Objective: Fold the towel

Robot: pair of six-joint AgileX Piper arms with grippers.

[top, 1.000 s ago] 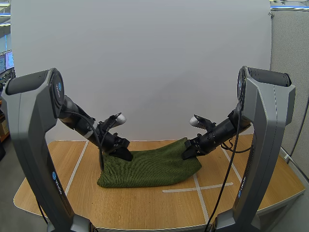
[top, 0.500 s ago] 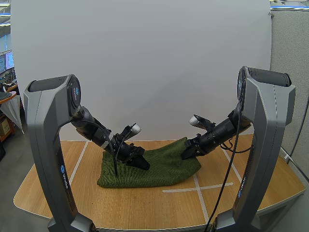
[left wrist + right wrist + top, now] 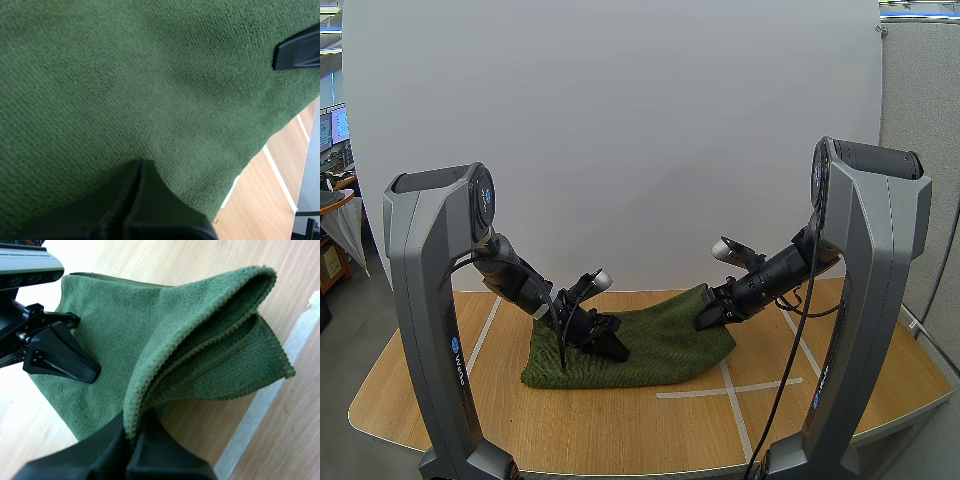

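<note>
Towel (image 3: 650,352) of dark olive-green cloth lies on the pale wooden surface (image 3: 620,430), between the two arms. It is laid over itself in a rough, long shape with a soft, rounded near edge. Its face is a fine, short, nubbly pile, and a tighter ribbed hem runs along the edges. The right tool (image 3: 703,321) is closed on the towel's far right corner, with the hem pinched between its black fingertips. That corner is raised off the wood, and the layers there open into a curved, pocket-like fold with stacked edges showing. The left tool (image 3: 616,350) sits over the left part of the cloth. Its two fingers are pressed together into one smooth, matte dark wedge with nothing between them. The tip is at the pile, though I cannot tell whether it touches. White tape lines (image 3: 725,390) cross the wood grain, one of them running just beside and partly under the towel's right end.
</note>
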